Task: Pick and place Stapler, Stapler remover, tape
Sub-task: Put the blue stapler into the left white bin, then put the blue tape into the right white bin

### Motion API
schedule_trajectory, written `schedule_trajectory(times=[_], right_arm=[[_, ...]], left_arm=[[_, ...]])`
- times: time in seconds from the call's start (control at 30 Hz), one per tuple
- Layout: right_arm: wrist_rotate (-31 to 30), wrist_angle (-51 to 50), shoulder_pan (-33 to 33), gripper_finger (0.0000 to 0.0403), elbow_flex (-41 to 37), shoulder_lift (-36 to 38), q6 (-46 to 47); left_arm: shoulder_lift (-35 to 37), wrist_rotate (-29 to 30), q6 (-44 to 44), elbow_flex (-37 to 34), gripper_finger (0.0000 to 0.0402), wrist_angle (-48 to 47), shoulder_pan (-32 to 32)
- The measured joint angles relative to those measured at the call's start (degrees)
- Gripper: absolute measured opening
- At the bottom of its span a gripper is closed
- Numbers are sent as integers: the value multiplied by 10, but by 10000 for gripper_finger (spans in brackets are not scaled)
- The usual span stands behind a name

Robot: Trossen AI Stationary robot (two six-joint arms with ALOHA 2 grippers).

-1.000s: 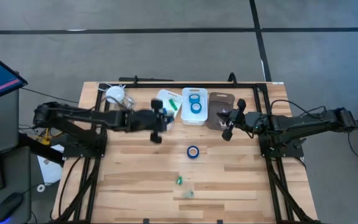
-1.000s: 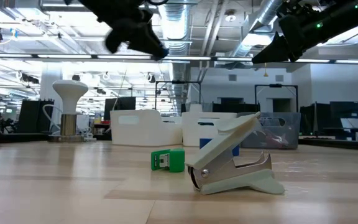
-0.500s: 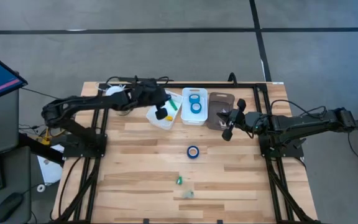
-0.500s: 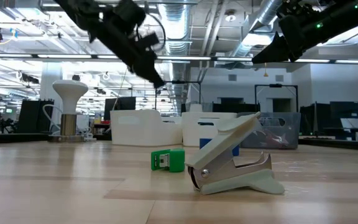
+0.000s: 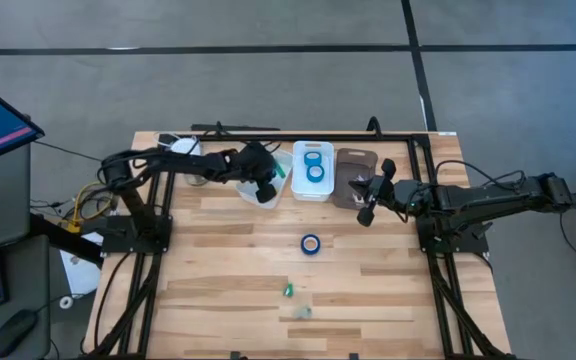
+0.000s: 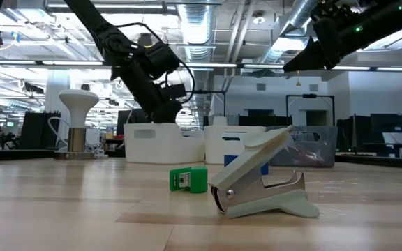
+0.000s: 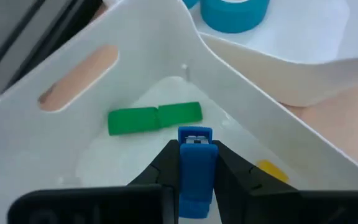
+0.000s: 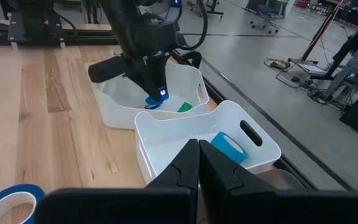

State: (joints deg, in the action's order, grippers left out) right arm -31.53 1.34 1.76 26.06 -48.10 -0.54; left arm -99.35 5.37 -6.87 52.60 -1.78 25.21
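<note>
Currently, the left claw point(image 5: 264, 186) is positioned over the left white plastic bin point(image 5: 251, 192) at the far side of the pale wooden worktop point(image 5: 218, 280). Its fingers are clamped on a small blue rectangular stapler point(image 7: 196, 167), held just above the bin floor. A green rectangular stapler point(image 7: 155, 118) and a small yellow piece point(image 7: 270, 168) lie inside this bin.

Just beside it stands the middle white rectangular bin point(image 5: 312, 190), which contains two blue ring-shaped tape rolls point(image 5: 314, 165). A third blue tape roll with a pale centre point(image 5: 311, 243) lies flat on the open worktop, nearer the front than the bins and apart from them. Farther toward the front edge lie a small green stapler point(image 5: 288, 290) and, just beside it, a pale grey-green jaw-type staple remover point(image 5: 303, 311). In the low view the staple remover point(image 6: 265, 183) rests on its base with its jaws facing right.

A clear plastic bin point(image 5: 353, 176) stands to the right of the middle bin. The right claw point(image 5: 366, 212) hangs over that clear bin, with its fingers point(image 8: 185, 167) pressed together and holding nothing.
</note>
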Motion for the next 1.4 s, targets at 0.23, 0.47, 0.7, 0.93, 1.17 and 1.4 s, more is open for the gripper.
schedule_trajectory(times=[0.23, 0.47, 0.7, 0.93, 1.17, 1.4], right_arm=[[0, -8, 0, 0, 0, 0, 0], [0, -10, 0, 0, 0, 0, 1], [0, -10, 0, 0, 0, 0, 1], [0, -10, 0, 0, 0, 0, 1], [0, -10, 0, 0, 0, 0, 1], [0, -9, 0, 0, 0, 0, 1]], left_arm=[[-7, 2, 4, 2, 49, 1, 0], [-7, 2, 4, 1, 86, 3, 0], [-7, 11, 23, 0, 123, 6, 0], [29, 11, -27, 0, 118, 8, -3], [150, -30, -33, 0, 73, 11, -23], [223, -50, -6, 0, 18, 38, -94]])
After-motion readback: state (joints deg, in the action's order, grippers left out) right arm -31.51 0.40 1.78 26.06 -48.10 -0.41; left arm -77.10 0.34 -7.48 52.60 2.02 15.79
